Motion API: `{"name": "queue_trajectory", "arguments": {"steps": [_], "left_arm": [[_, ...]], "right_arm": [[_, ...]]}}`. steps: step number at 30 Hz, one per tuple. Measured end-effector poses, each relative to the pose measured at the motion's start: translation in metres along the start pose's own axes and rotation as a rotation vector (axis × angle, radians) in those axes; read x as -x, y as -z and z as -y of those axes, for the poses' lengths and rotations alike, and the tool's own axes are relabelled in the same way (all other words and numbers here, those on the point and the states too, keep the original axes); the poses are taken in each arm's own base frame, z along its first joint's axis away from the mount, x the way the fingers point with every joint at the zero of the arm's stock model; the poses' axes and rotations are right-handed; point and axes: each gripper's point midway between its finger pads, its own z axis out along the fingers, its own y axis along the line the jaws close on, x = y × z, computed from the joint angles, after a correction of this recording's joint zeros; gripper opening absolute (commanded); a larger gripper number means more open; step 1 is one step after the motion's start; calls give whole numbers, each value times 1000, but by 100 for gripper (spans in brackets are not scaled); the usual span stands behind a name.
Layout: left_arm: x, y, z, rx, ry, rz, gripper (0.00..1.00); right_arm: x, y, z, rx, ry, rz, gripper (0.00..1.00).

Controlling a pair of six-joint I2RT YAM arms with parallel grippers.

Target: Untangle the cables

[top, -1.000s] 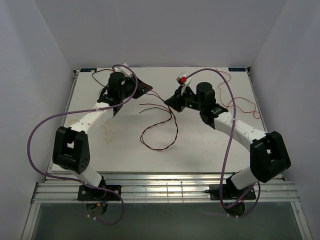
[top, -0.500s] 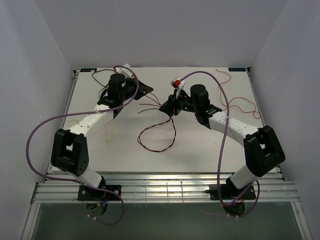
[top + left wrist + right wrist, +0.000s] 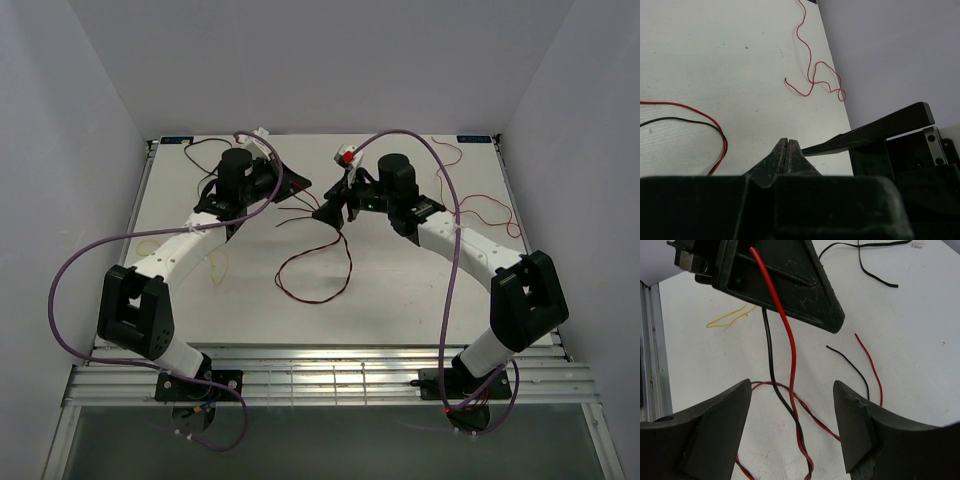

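the left gripper (image 3: 788, 143) is clenching its jaws on the upper ends of the red and black pair (image 3: 793, 365), holding them off the worktop (image 3: 400, 290) so the two strands are hanging clear of the other cables. the right gripper (image 3: 791, 405) is holding nothing, its jaws spread and straddling the hanging pair, probably lining up to pinch one strand and draw it away. the yellow cable (image 3: 732, 316) is lying towards the left side and a thin red cable (image 3: 812, 80) well apart by the right edge.
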Motion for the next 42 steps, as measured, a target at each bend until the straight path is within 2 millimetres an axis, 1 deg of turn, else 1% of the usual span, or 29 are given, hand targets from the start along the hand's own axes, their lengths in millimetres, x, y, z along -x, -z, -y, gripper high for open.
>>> {"name": "queue_trajectory", "arguments": {"steps": [4, 5, 7, 9, 10, 13, 14, 15, 19, 21, 22, 23, 25, 26, 27, 29, 32, 36, 42], "left_arm": [[-2, 3, 10, -21, -27, -3, 0], [-3, 4, 12, -25, -31, -4, 0], [-5, 5, 15, -30, -40, -7, 0], [-6, 5, 18, -34, -49, -10, 0], [-7, 5, 18, -34, -52, -14, 0], [-10, 6, 17, -27, -60, -20, 0], [-11, 5, 17, -24, -62, -21, 0], [-11, 5, 16, -22, -63, -21, 0], [-10, 5, 16, -18, -68, -18, 0], [-10, 6, 16, -19, -71, -17, 0], [-10, 6, 16, -20, -72, -17, 0], [-10, 6, 16, -20, -73, -18, 0], [-11, 6, 16, -19, -76, -20, 0], [-12, 6, 15, -17, -78, -23, 0], [-12, 6, 15, -16, -80, -26, 0], [-14, 6, 14, -13, -85, -31, 0], [-16, 7, 12, -9, -93, -42, 0], [-21, 8, 12, -17, -116, -68, 0], [-26, 10, 16, -45, -149, -94, 0]], "right_arm": [[10, -4, 5, -6, 11, 9, 68], [10, -6, 6, -6, 10, 9, 63], [8, -8, 8, -7, 5, 5, 57], [4, -11, 10, -10, -5, -3, 44], [2, -12, 11, -11, -11, -7, 41], [-3, -15, 11, -9, -27, -17, 22], [-3, -15, 10, -4, -29, -17, 10], [-2, -15, 10, 1, -28, -15, 8], [-1, -15, 4, 33, -33, -10, 8], [-1, -15, 2, 47, -32, -7, 11], [-1, -15, 1, 51, -32, -6, 16], [0, -14, 1, 54, -31, -4, 23], [1, -15, 0, 60, -28, 1, 30], [3, -15, -1, 63, -23, 5, 49], [4, -14, -2, 66, -25, 9, 55], [7, -13, -5, 80, -2, 16, 61], [12, -10, -8, 88, 21, 26, 65], [19, -7, -10, 88, 30, 41, 66], [22, -6, -11, 88, 7, 46, 65]]}}
